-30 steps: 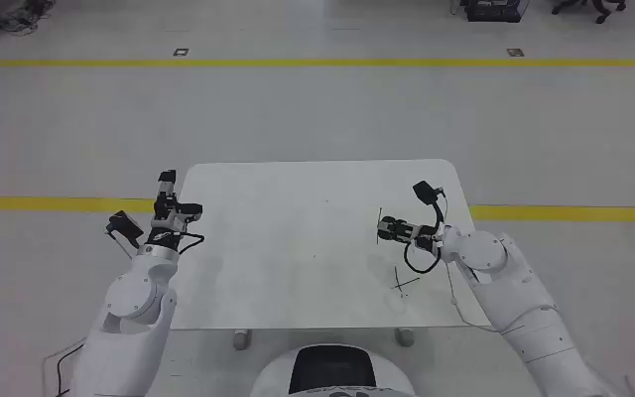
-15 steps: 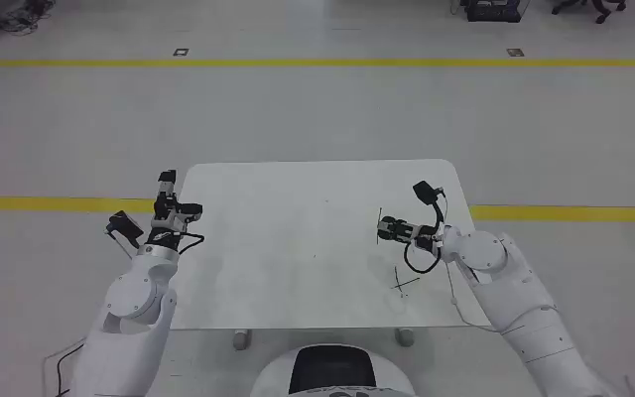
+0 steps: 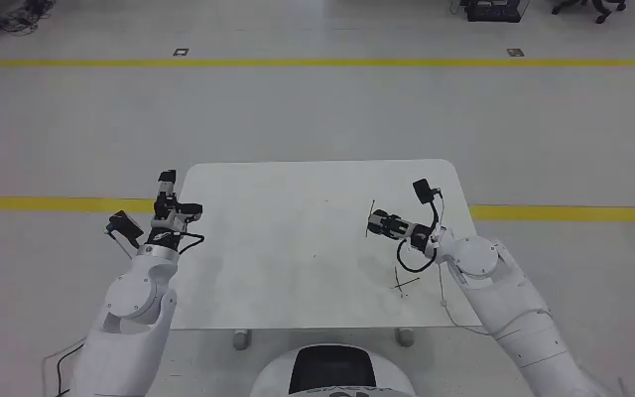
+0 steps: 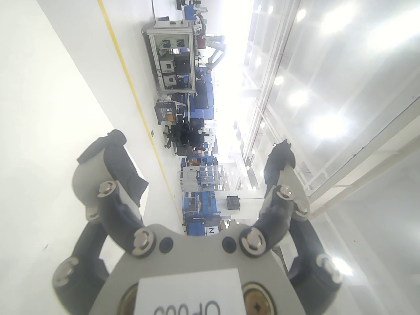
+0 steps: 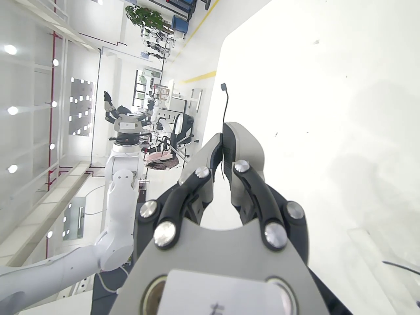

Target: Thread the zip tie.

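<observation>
Shifting a little toward the table's [image 3: 298, 288] middle in the top view, the right gripper [image 3: 376, 224] has carried the zip tie [image 3: 372, 208] with it, while the left gripper [image 3: 166, 182] stays parked at the left edge; spare ties [image 3: 402, 282] lie near the right arm. From the left wrist, the left gripper [image 4: 197, 142] is spread wide and empty. From the right wrist, the right gripper [image 5: 223, 137] pinches the zip tie [image 5: 225, 103] by its strap, with the head jutting past the tips. Threading looks not yet begun.
</observation>
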Tool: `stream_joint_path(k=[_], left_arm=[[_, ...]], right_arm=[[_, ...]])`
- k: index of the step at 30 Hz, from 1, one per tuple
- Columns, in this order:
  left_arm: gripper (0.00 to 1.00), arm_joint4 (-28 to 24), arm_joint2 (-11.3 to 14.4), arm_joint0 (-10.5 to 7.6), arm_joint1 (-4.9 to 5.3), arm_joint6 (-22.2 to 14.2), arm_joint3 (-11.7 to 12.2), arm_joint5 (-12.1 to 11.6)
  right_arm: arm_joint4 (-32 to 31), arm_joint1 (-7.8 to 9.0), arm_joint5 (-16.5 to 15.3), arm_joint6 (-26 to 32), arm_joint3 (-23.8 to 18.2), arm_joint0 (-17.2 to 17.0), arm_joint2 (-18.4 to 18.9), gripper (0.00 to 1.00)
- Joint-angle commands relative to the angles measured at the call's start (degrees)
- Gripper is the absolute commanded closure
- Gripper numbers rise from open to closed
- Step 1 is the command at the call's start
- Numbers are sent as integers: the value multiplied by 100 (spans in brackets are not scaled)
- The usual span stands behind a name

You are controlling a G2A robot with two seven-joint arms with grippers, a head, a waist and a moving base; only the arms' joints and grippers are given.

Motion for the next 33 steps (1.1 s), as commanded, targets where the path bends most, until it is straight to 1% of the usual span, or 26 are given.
stream_joint_path(k=[1,12,13,14,15,16,17,18,20,22,23,25,33], left_arm=[[0,0,0,0,0,0,0,0],[0,0,0,0,0,0,0,0],[0,68,11,-7,2,-21,-21,-3],[0,294,30,-1,10,-72,-114,-41],[0,603,54,43,19,-116,-250,-152],[0,1063,119,142,31,-174,-409,-247],[0,1372,167,208,38,-187,-511,-266],[0,1799,238,263,48,-204,-635,-289],[0,2500,467,388,46,-118,-861,-285],[0,3211,657,448,51,-60,-1010,-293],[0,3777,794,479,53,37,-1080,-297],[0,4459,979,504,52,197,-1112,-371],[0,4500,978,493,53,197,-1110,-373]], right_arm=[[-6,1,0,3,0,0,1,100],[-6,1,0,3,0,0,1,100],[-3,-5,6,-74,-18,-16,-8,100],[9,-12,12,-138,-40,-31,-24,100],[35,-20,25,-202,-51,-40,-36,100],[67,-33,46,-311,-61,-46,-54,100],[84,-42,64,-368,-61,-48,-69,100],[107,-49,86,-420,-61,-47,-79,100],[187,-67,138,-529,-58,-47,-93,100],[280,-81,170,-621,-53,-51,-92,100],[399,-93,210,-662,-44,-58,-88,100],[477,-102,252,-676,-47,-43,-82,100],[476,-102,249,-710,-51,-40,-69,100]])
